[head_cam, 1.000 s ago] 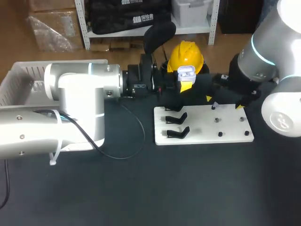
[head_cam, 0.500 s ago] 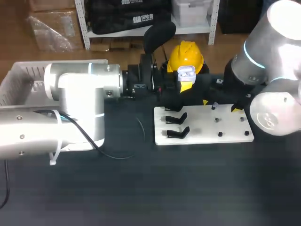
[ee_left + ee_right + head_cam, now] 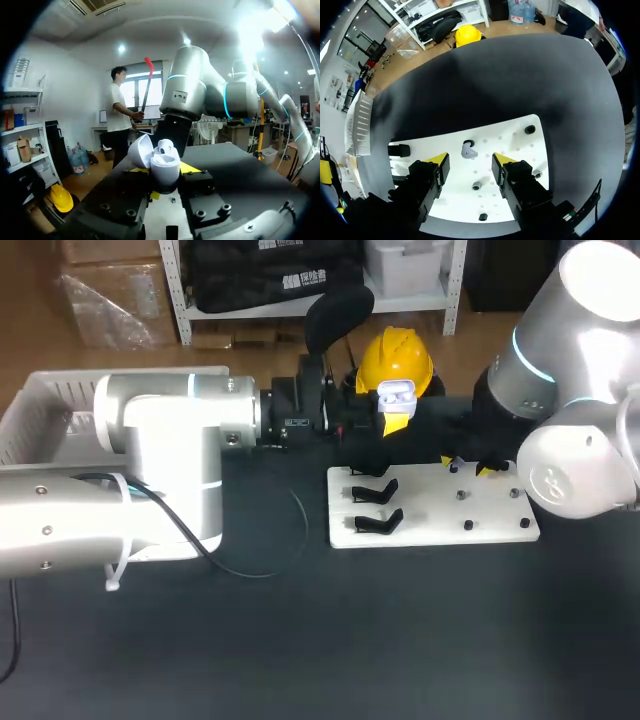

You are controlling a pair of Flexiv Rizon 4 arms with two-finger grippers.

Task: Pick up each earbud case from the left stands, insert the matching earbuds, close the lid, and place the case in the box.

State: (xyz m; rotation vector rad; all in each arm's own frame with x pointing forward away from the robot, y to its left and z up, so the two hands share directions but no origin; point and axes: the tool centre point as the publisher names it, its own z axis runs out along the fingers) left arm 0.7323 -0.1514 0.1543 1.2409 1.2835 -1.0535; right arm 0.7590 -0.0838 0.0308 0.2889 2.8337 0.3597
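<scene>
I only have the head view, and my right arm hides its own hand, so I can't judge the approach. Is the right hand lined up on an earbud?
Observer: Yes. The right wrist view shows a pale earbud on the white board, just ahead of the right hand and centred between its open fingers, untouched.
Operator: Is the case ready for it?
Observer: The left wrist view shows the earbud case clamped in the left hand, its lid swung open, with what looks like a second earbud seated inside.

Open white earbud case (image 3: 165,169) upright, lid (image 3: 140,150) tipped back; pale earbud (image 3: 468,150), seemingly, on white board (image 3: 516,134).
</scene>
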